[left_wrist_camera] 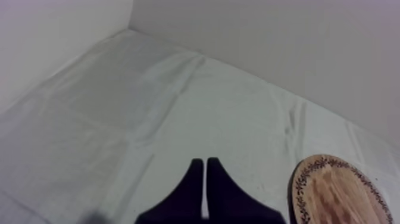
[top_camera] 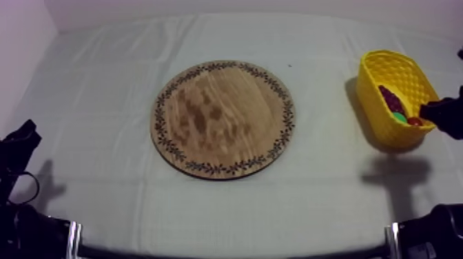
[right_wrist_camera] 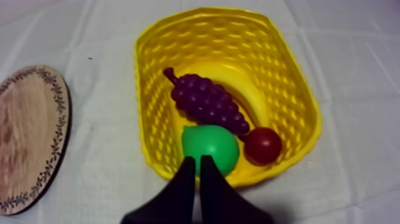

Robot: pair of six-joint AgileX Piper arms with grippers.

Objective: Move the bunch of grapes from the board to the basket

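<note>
We take this for a robot lab or test cell. The surface is draped in grey-white cloth and backed by bare pale walls at the far side and the left. Black robot arms sit at its near corners, and the props are toy fruit in a yellow basket and a round wooden board.

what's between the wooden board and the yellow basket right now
Nothing but bare cloth. In the top view, the stretch from the wooden board across to the yellow basket has no fruit on it.
</note>
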